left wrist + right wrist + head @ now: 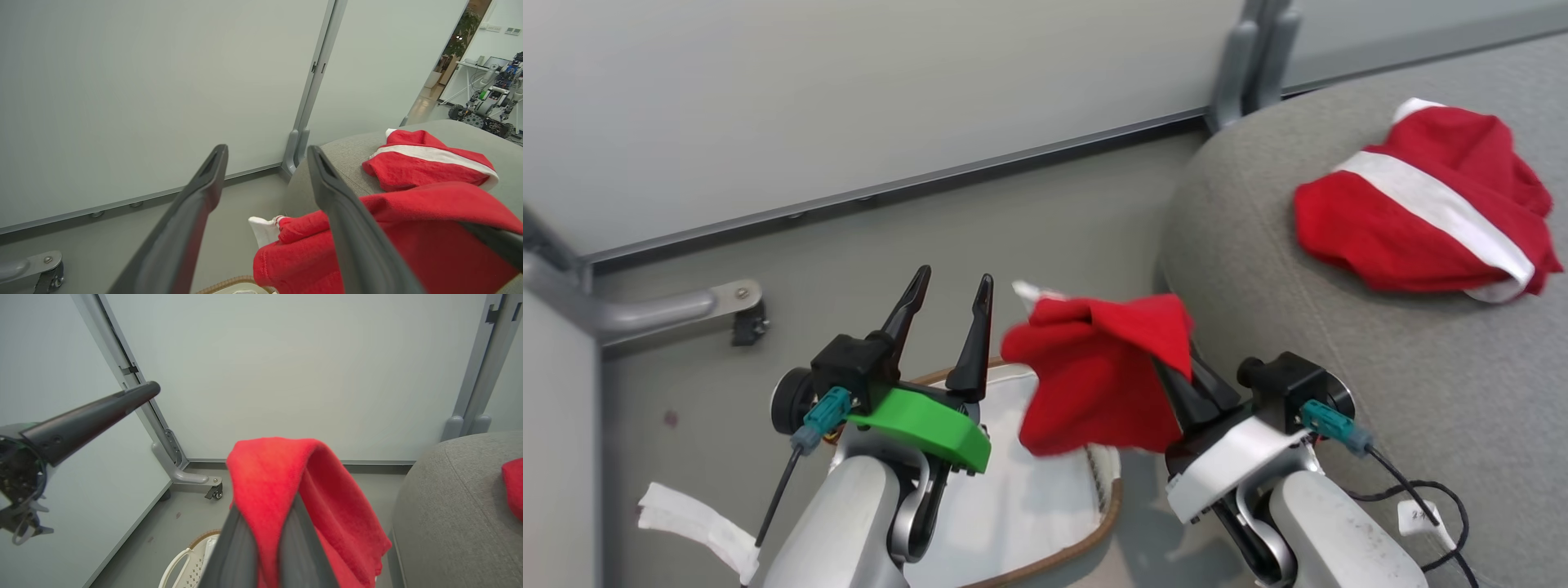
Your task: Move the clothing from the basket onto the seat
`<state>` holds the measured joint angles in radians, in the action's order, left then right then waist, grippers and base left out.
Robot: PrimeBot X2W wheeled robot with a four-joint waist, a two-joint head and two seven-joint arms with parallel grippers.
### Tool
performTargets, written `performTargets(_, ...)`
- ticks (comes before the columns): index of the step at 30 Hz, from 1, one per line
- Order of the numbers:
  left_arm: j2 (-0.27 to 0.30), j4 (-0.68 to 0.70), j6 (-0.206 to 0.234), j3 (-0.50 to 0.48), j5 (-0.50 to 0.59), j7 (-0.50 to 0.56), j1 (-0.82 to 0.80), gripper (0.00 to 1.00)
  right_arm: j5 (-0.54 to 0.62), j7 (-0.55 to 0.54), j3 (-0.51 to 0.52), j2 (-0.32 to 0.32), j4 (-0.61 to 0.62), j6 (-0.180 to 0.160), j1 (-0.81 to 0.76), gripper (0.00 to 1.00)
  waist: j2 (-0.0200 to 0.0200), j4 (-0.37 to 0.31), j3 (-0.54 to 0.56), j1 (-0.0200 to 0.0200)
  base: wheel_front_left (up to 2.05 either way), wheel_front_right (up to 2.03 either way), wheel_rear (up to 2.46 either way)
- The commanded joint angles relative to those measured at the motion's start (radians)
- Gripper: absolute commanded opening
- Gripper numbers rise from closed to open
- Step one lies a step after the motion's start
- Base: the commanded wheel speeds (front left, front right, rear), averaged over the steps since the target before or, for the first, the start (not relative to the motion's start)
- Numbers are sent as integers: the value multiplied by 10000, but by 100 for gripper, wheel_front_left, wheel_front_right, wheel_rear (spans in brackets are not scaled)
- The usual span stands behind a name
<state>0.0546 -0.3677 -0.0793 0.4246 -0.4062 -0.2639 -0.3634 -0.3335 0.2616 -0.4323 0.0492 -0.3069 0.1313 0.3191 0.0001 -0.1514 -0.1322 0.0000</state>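
One red garment with a white stripe lies on the grey seat, also seen as the striped garment on the seat. My right gripper is shut on the second red garment, which hangs above the white basket beside the seat's edge. This held garment drapes over the right gripper's fingers. My left gripper stands open above the basket's left side, nothing between its fingers. The basket's brown rim shows below.
Pale partition walls with grey metal feet stand behind. A thin white sheet lines the basket. The basket's white handle sticks out at left. A black cable trails on the seat by my right arm.
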Motion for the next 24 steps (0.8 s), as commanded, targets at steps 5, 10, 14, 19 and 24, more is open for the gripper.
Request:
performTargets(5,50,-16,-188,-402,276,-7,331,100,-418,51,587,29,480,-9,-386,0,-1,-1914,-234,0,0,0,0)
performTargets(10,32,-2,-284,-702,452,-6,499,100,-564,51,768,29,813,-9,-565,0,-1,-2999,-337,0,0,0,0)
performTargets(14,18,-27,-355,-784,578,-7,537,100,-584,51,1019,27,1044,-11,-708,0,-1,-3748,-459,0,0,0,0)
performTargets(19,8,-294,-467,-284,533,-7,37,100,-854,51,2220,14,1673,-9,-1080,0,-1,-3924,-787,0,0,0,0)
performTargets(24,0,-418,-515,182,487,-7,-268,100,-561,51,3105,21,2065,-9,-1136,0,-1,-3982,-1023,0,0,0,0)
